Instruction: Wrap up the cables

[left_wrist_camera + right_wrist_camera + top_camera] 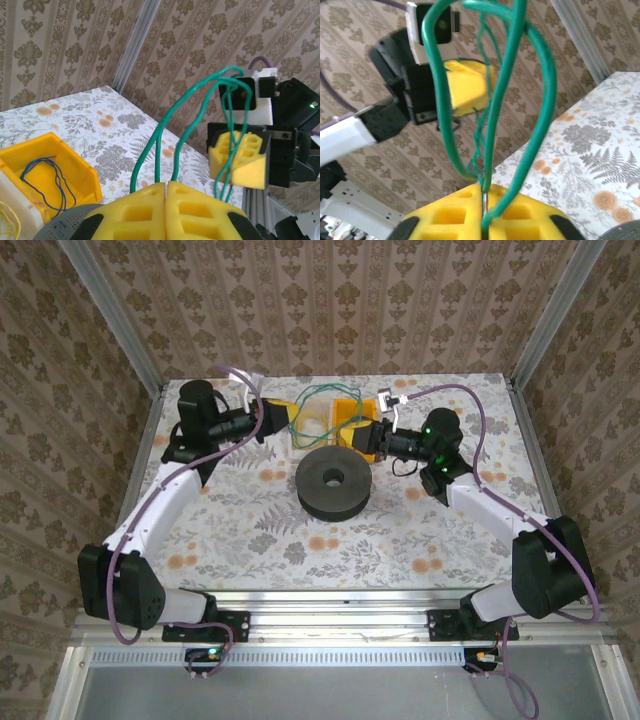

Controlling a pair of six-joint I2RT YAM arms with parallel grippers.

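Left gripper pads clamped tight on green cable, which arcs up and across to right gripper.
Right wrist: right gripper pads pinch the green cable in their seam; loops rise toward left gripper.
Top: left gripper and right gripper hold green cable strung between them near far edge of table, over yellow bin, behind black spool.

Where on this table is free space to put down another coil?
Free: the wide strip between the black spool and the near rail; the far right corner behind the right arm. Crowded: the far middle, where the left end effector and the right end effector hold the green cable by the yellow bin.
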